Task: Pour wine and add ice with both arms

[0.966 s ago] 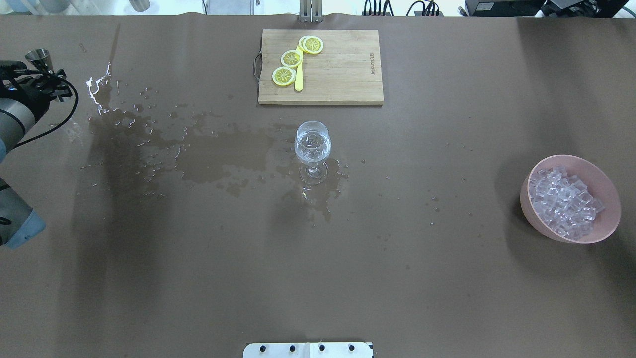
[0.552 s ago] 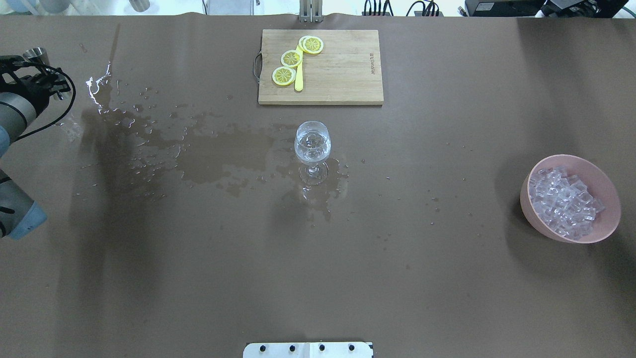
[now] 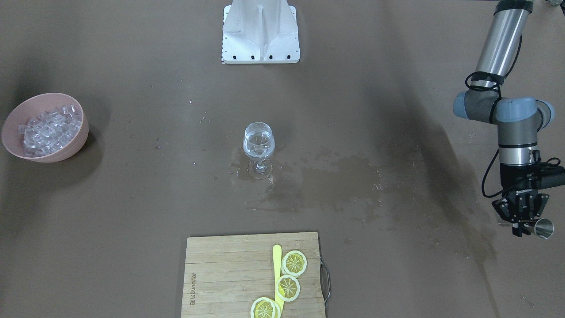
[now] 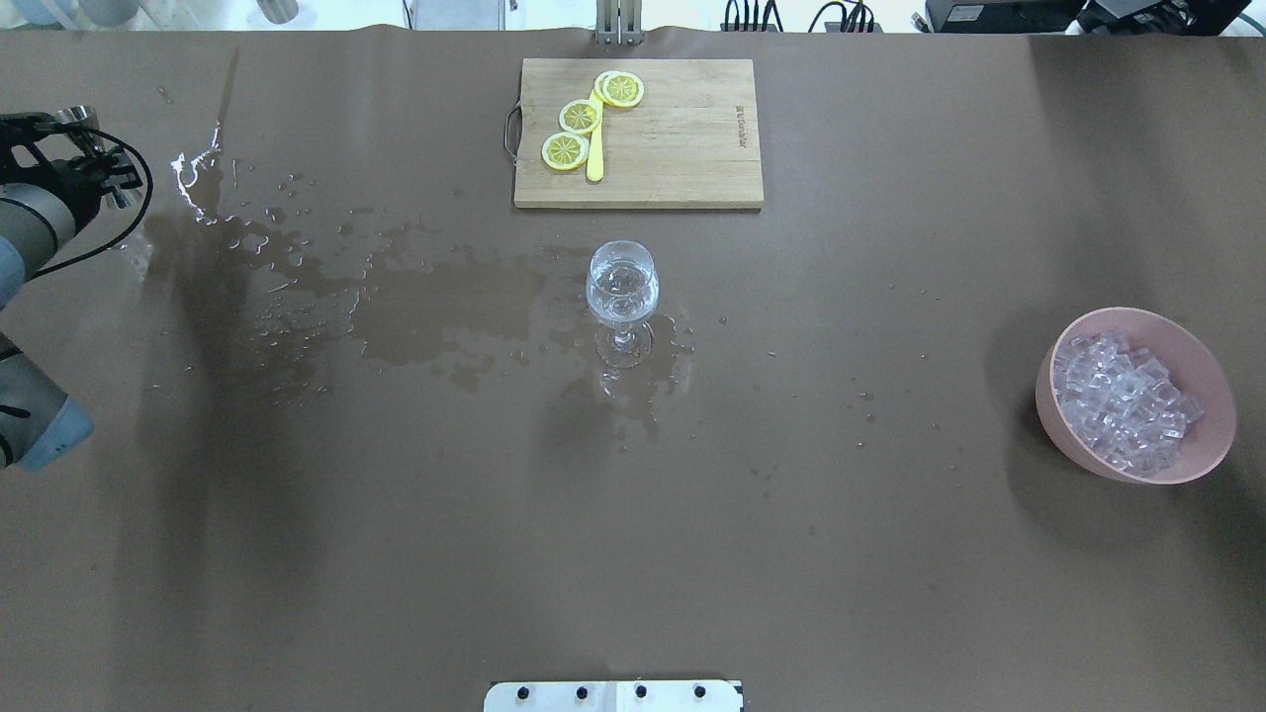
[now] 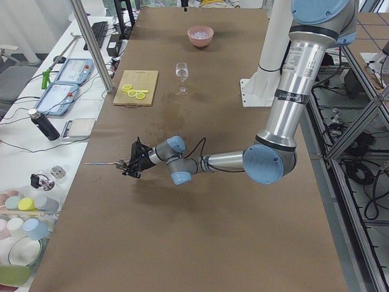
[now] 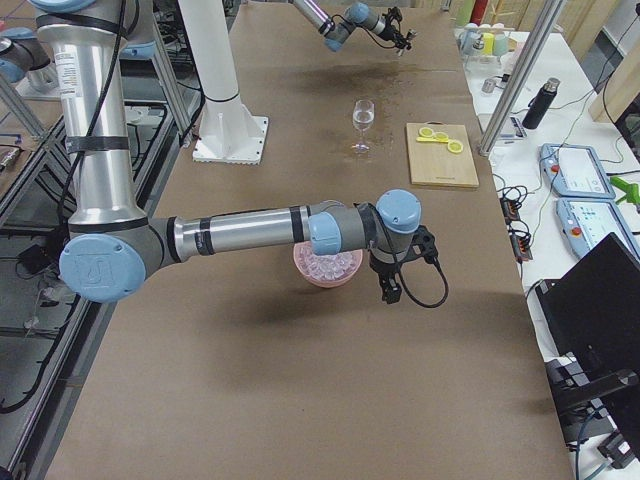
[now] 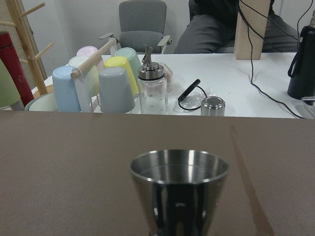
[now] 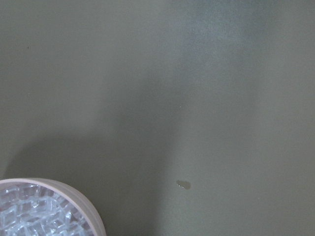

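A wine glass with clear wine in its bowl stands mid-table, also in the front view. Ice cubes fill a pink bowl at the right, at the left in the front view. My left gripper is at the far left edge, shut on a steel jigger. The jigger is upright in the left wrist view. My right gripper shows in the exterior right view, beside the bowl. It is open.
A wet spill spreads from the glass toward the left edge. A wooden board with lemon slices and a yellow knife lies behind the glass. Cups and a bottle stand beyond the table's left end.
My left gripper with the jigger has shifted slightly downward. The glass, bowl and board have not moved.
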### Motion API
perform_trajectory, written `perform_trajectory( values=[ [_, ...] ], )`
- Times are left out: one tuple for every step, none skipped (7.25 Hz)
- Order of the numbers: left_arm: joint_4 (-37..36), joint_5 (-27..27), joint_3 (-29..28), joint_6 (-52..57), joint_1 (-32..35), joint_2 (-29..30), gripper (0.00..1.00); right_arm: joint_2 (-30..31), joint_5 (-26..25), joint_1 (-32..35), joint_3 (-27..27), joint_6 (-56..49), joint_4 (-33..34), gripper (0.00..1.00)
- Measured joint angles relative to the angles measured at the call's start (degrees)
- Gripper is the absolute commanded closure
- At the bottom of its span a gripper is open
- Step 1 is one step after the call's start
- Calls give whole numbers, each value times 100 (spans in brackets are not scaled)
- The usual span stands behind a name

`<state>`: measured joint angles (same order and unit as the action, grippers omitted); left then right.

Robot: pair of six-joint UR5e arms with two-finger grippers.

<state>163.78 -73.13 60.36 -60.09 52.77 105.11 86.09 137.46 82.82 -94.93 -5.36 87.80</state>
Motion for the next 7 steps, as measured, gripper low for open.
perform_trajectory(
  values=[
    [-17, -36, -35, -44, -2, 8, 85, -4, 0, -2, 0, 2, 0, 0],
    [-21, -110, -74, -58, -3, 11, 68, -9, 0, -2, 0, 6, 0, 0],
    [-22, -168, -97, -60, -3, 11, 60, -11, 0, -2, 1, 8, 0, 0],
    [-21, -204, -104, -60, -4, 12, 55, -13, 0, -10, 1, 8, 0, 0],
    [-21, -257, -102, -58, -3, 13, 44, -13, 0, -17, 3, 9, 0, 0],
    [-21, -317, -98, -50, 6, 13, 24, -13, 0, -26, 6, 9, 0, 0],
    [-21, -354, -96, -38, 20, 16, 2, -13, 0, -37, 11, 9, 0, 0]
  ],
)
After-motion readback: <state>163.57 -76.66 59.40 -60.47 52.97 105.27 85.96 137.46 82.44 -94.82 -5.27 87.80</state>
